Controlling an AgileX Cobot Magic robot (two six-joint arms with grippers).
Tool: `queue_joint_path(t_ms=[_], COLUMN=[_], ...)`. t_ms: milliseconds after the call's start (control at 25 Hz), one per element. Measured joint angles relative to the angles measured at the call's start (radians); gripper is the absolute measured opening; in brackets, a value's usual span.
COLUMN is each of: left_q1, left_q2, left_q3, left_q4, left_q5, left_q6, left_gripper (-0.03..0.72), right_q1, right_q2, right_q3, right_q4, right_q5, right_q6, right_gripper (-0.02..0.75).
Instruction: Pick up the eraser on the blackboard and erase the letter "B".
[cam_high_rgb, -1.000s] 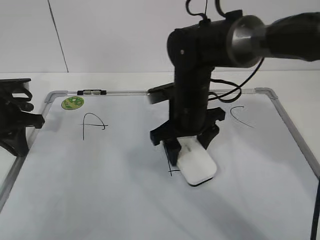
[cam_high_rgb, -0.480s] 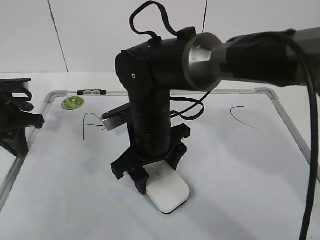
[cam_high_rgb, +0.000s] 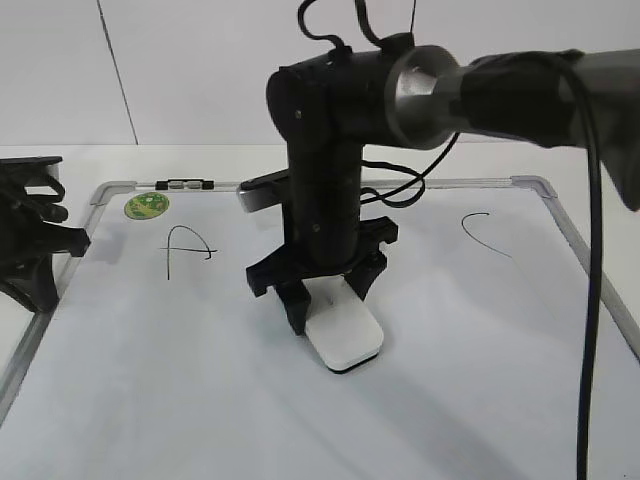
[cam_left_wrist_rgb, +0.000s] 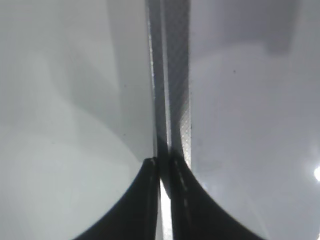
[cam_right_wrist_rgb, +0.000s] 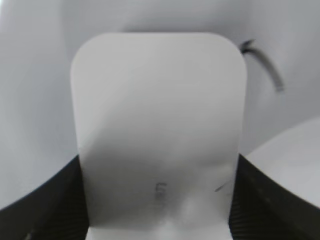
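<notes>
The right gripper (cam_high_rgb: 328, 297) clamps the eraser (cam_high_rgb: 343, 336) across its width, flat on the blackboard (cam_high_rgb: 480, 340) near the middle. Its long axis runs out from the claw, toward the near right. No letter "B" shows. The left gripper (cam_left_wrist_rgb: 164, 172) is closed and empty at the board's left edge.

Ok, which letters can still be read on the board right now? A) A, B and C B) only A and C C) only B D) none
B: the exterior view shows the A and the C on the blackboard, with no B visible around the eraser in the right gripper.
</notes>
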Motion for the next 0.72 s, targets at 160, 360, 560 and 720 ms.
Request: queue_joint_path(t_ms=[160, 360, 560, 720], left_q1=[0.0, 0.0, 0.0, 0.0], left_q2=[0.001, 0.002, 0.002, 0.002], left_q3=[0.0, 0.0, 0.0, 0.0], left_q4=[0.0, 0.0, 0.0, 0.0], left_q5=[0.0, 0.002, 0.005, 0.005], left_q6=[0.0, 0.0, 0.0, 0.0], left_gripper=[0.026, 0.026, 0.027, 0.027], right_q1=[-0.08, -0.211, -0.266, -0.252], right_q2=[0.006, 0.006, 0.006, 0.006], right_q3=[-0.01, -0.014, -0.015, -0.015], right_q4=[0.0, -0.016, -0.018, 0.01], right_q5=[-0.007, -0.015, -0.016, -0.018], right_q6=[0.0, 0.0, 0.0, -0.029], right_gripper=[0.537, 0.537, 0.537, 0.534])
